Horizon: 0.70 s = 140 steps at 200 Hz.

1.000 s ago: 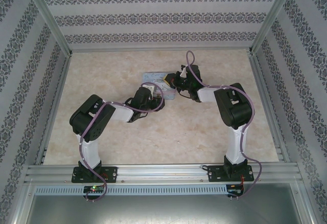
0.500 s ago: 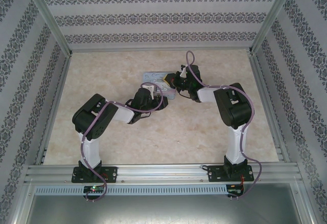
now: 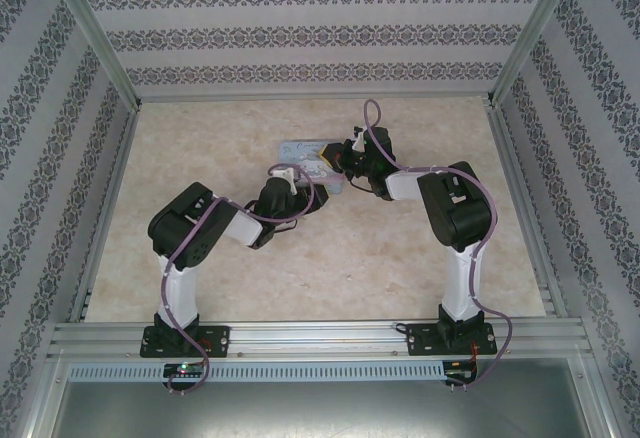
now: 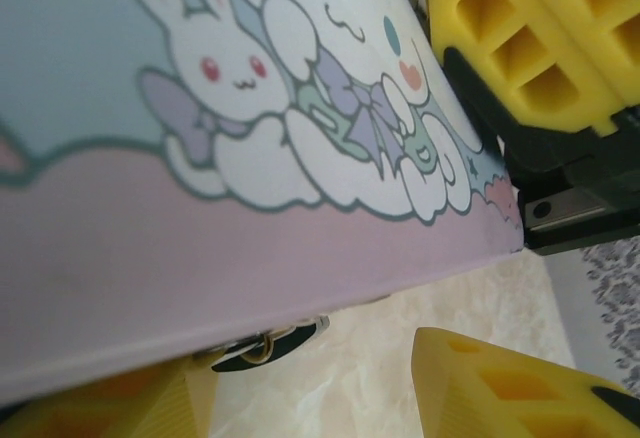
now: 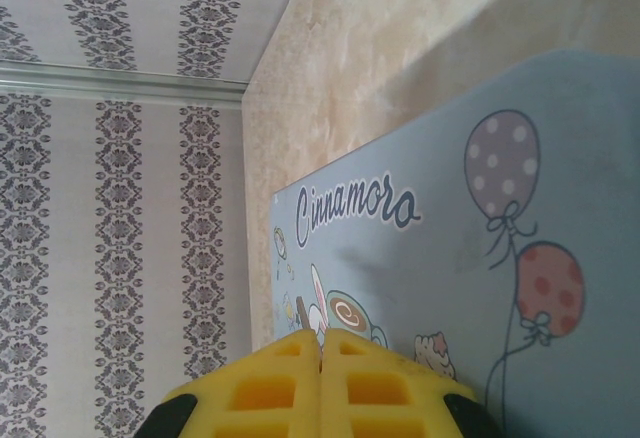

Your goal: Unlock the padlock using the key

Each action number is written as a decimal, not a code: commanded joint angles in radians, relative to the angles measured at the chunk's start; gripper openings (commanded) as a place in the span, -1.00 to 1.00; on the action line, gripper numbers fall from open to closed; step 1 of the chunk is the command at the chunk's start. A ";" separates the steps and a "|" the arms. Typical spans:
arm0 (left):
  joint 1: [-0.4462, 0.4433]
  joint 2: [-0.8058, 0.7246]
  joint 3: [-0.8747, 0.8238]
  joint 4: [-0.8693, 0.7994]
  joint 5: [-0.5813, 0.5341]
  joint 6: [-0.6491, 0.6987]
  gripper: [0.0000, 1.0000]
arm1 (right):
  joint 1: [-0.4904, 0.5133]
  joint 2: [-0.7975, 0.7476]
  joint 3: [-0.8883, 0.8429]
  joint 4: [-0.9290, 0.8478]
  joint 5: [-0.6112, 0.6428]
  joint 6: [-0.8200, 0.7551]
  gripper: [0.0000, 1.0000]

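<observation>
Left tool (image 4: 300, 398) crept nearer — two tools, one tin (image 4: 200, 238).

White-and-black jointed arms (image 3: 458, 280) with purple cables (image 3: 371, 118); yellow, grid-pocketed end effector fingers (image 5: 262, 390).

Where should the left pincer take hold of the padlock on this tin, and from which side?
Probably the padlock by its dark body, poking out below the tin. Come from the table side, where the open left pincer straddles it.
</observation>
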 commanded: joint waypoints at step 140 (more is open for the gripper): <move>-0.052 0.083 -0.069 0.310 -0.065 -0.328 0.10 | 0.007 0.053 -0.024 -0.037 0.005 -0.009 -1.00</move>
